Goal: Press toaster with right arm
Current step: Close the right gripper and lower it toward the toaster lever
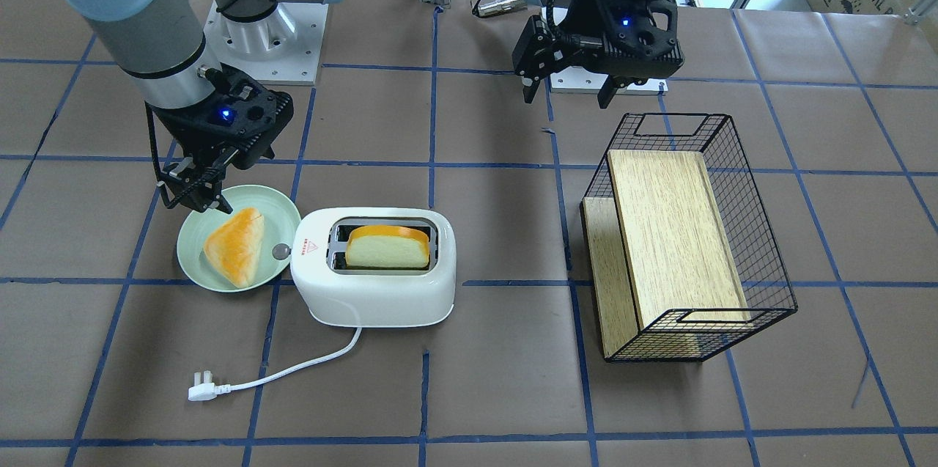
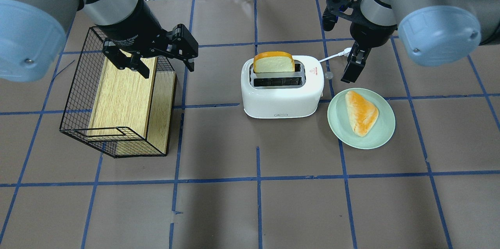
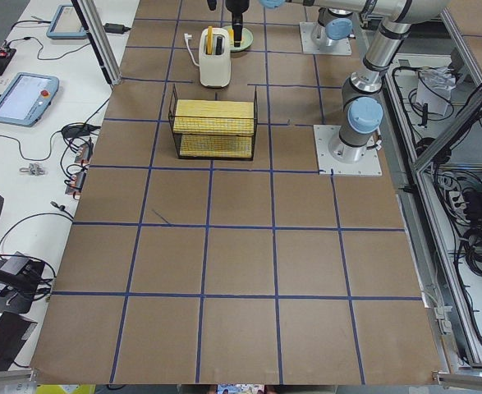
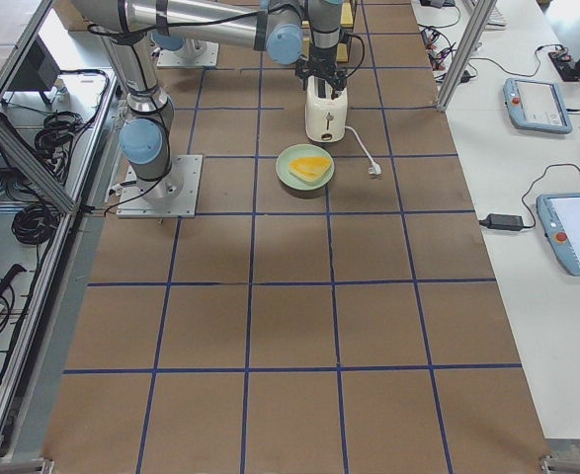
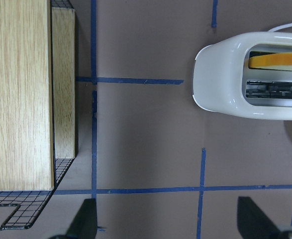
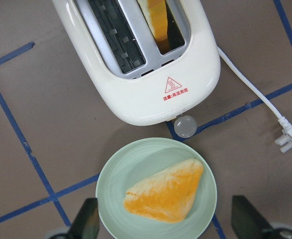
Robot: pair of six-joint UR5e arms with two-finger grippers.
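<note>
The white toaster (image 1: 374, 291) stands mid-table with a red triangle sticker (image 6: 176, 85) and a small grey knob (image 1: 280, 251) on its end. It also shows in the overhead view (image 2: 281, 98) and the right wrist view (image 6: 150, 94). A bread slice (image 2: 273, 63) stands in one slot; the other slot is empty. My right gripper (image 2: 353, 63) is open and empty. It hovers just beyond the knob end, over the rim of a green plate (image 1: 271, 207). My left gripper (image 1: 568, 92) is open and empty, high beside the wire basket (image 1: 733, 159).
The green plate (image 2: 375, 139) holds a triangular bun (image 2: 361, 112) right next to the toaster's knob end. The toaster's white cord and plug (image 1: 201, 386) lie unplugged on the table. The black wire basket (image 2: 78, 81) lies on its side with wooden boards (image 2: 121, 92) in it.
</note>
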